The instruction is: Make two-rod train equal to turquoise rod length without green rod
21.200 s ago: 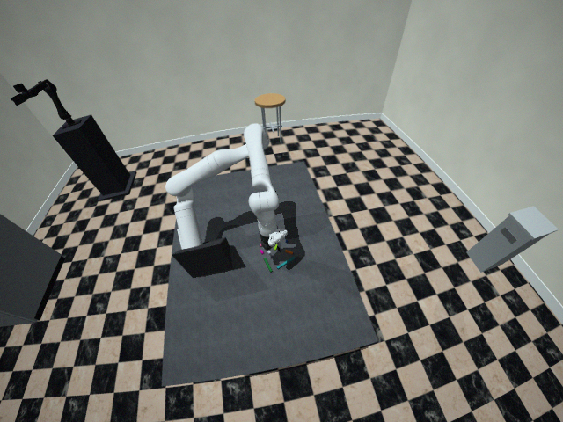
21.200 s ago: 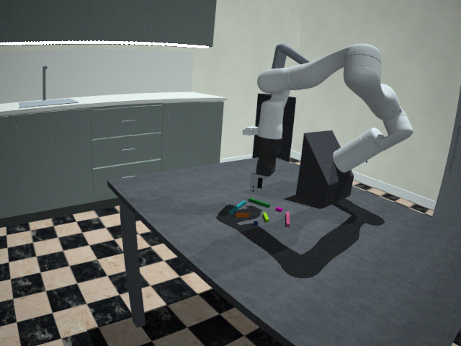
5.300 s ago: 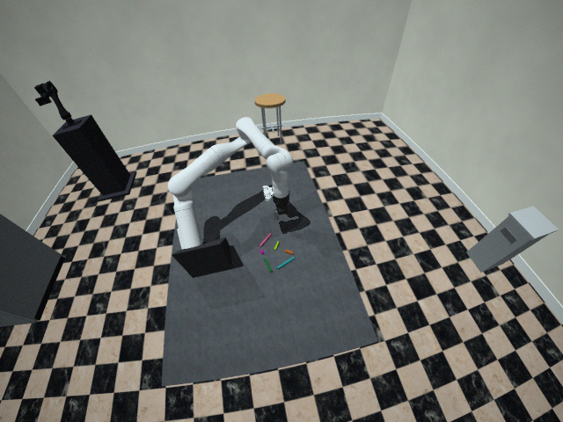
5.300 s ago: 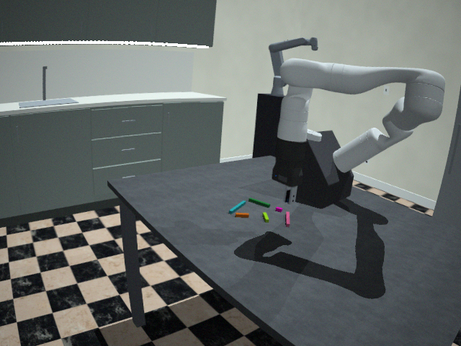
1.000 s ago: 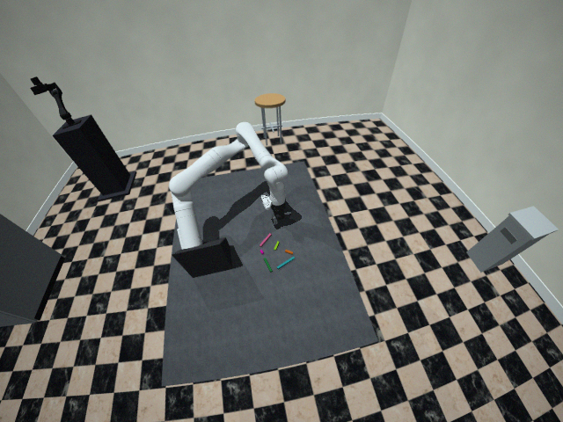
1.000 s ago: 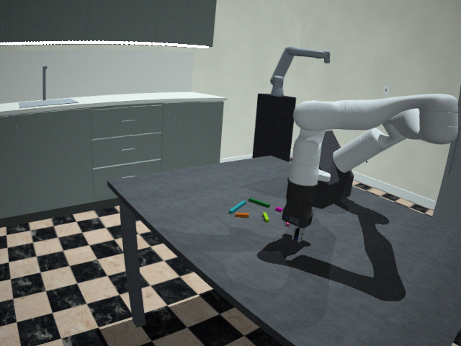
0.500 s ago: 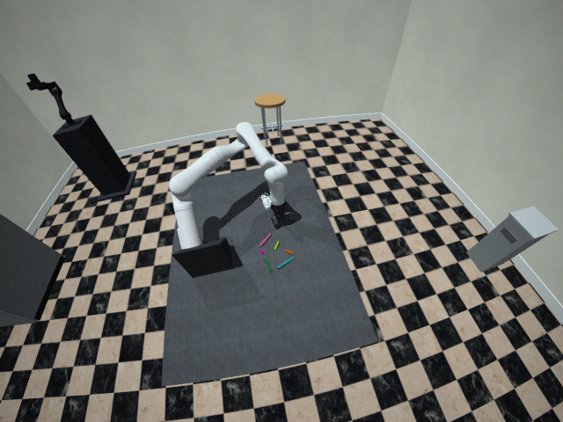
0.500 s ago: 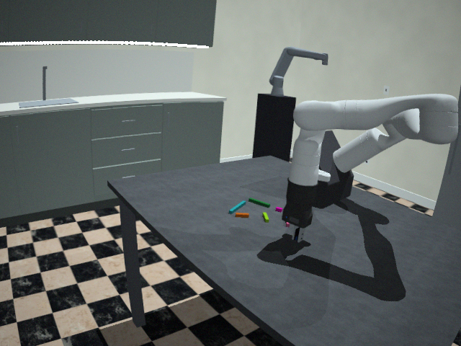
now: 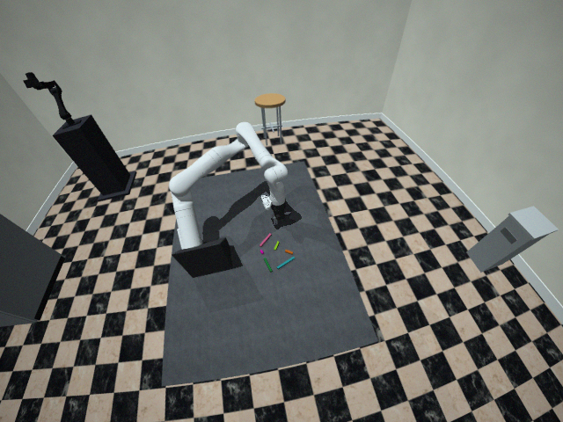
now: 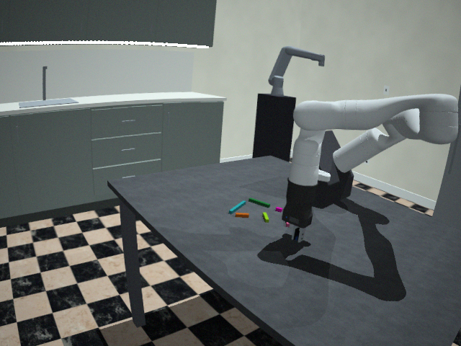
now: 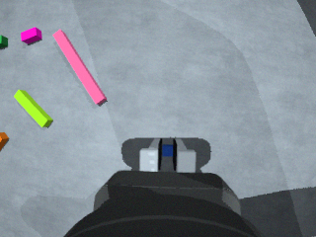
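On my wrist feed, a blue rod (image 11: 168,150) sits between the parted fingers of the gripper (image 11: 167,149); contact is hard to judge from here. I see pink (image 11: 80,67), magenta (image 11: 32,36) and lime (image 11: 34,109) rods apart, with green (image 11: 3,41) and orange (image 11: 3,141) cut off by the left edge.

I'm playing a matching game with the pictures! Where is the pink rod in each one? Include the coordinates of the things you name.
Top view: the pink rod (image 9: 265,239) (image 10: 287,224) (image 11: 80,67) is a bit below and left of the middle.
Exterior view: right of the middle, low down; only a small bit peeks out by the pincer (image 9: 274,225) (image 10: 297,239) (image 11: 168,151).
Wrist view: upper left, slanting.
Shared landmark: the short magenta rod (image 9: 261,251) (image 10: 279,209) (image 11: 31,36) near it.
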Motion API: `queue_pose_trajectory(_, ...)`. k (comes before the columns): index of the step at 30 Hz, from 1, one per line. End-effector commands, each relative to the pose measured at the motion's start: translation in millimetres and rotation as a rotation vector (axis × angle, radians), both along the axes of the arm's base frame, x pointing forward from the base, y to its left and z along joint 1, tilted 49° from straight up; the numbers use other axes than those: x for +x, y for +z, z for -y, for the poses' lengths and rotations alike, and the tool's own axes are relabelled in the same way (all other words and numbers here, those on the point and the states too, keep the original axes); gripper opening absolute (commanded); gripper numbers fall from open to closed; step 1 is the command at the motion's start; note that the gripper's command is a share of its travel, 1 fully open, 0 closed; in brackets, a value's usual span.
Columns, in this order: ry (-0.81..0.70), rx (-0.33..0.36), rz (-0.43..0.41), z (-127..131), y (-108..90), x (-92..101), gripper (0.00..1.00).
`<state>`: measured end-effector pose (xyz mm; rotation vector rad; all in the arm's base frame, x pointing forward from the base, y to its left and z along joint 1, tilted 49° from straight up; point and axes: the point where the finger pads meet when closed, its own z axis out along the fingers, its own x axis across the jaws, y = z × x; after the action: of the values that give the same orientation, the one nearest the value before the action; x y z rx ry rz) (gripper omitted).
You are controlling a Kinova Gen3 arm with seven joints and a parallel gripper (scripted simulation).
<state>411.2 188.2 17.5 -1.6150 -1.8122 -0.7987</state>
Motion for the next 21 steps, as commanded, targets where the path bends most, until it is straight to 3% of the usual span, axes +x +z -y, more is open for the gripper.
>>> queue_pose_trajectory(1,-0.002,0.000,0.001,0.7,0.4,0.6,0.42)
queue_pose_trajectory(3,-0.002,0.000,0.001,0.7,0.4,0.6,0.42)
queue_pose_trajectory(4,-0.002,0.000,0.001,0.7,0.4,0.6,0.48)
queue_pose_trajectory(8,-0.002,0.000,0.001,0.7,0.4,0.6,0.48)
queue_pose_trajectory(9,-0.002,0.000,0.001,0.7,0.4,0.6,0.54)
queue_pose_trajectory(21,-0.002,0.000,0.001,2.0,1.5,0.7,0.54)
